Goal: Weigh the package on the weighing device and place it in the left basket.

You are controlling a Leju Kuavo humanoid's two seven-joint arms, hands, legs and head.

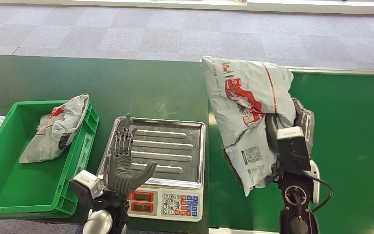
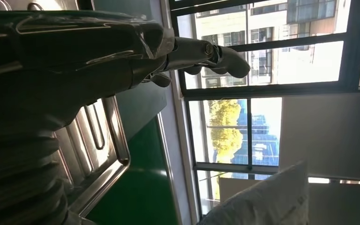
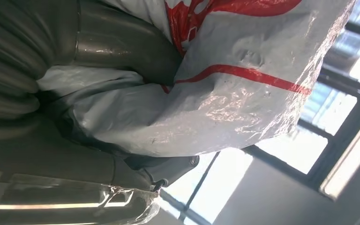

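Right hand: the right hand (image 1: 292, 127) gripped the package (image 1: 246, 114), its fingers wrapped into the soft plastic. In the right wrist view the thumb (image 3: 122, 47) pressed across the bag's red-printed face.
Package position: held clear of the counter (image 1: 350, 146), at about 3 o'clock from the scale pan, its bulk standing up above the grip.
Left hand: the left hand (image 1: 124, 163) held nothing, its fingers spread and pointing up, raised over the 9 o'clock side of the scale pan.
Scale: the steel pan (image 1: 175, 146) of the weighing scale (image 1: 168, 202) stood bare, keypad and red displays at its 6 o'clock edge.
Basket: the green basket (image 1: 9, 190) sat at 9 o'clock from the scale, with one bagged parcel (image 1: 58, 129) resting against its wall nearest the scale.
Step in hand (judgement): carrying the package to the pan; weighing not yet done.
Method advised: travel toward 9 o'clock with the package kept above the pan rim, lower flat onto the pan's centre so no part overhangs onto the counter or keypad, then release fully.
Risk: the left hand above the pan could obstruct or touch the load and falsify the reading.
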